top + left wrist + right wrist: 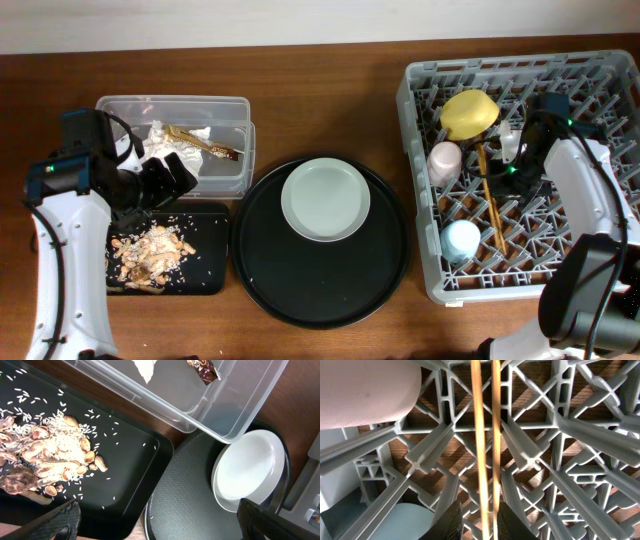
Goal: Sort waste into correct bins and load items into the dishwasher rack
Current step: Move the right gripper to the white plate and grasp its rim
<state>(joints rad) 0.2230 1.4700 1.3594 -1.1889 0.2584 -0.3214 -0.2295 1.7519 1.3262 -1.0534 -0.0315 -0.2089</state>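
Observation:
My left gripper (165, 180) is open and empty, hovering where the clear tub (225, 170) meets the flat black tray (205, 225). The tub holds the white napkin (160, 135) and the brown-and-gold wrapper (205, 145). Food scraps (150, 252) and rice grains lie on the flat tray. The grey-green plate (325, 198) sits on the round black tray (260, 260). The rack (420, 200) holds the yellow bowl (468, 113), pink cup (445, 160), blue cup (461, 240) and chopsticks (492, 205). My right gripper (480, 525) straddles the chopsticks (477, 435), slightly open, with a gap at its left finger.
In the left wrist view my left gripper (160, 520) frames the plate (247, 472), the round tray (190, 490), the flat tray (125, 460) with scraps (45, 460), and the tub (235, 405). Rack pegs (570, 435) crowd the right gripper.

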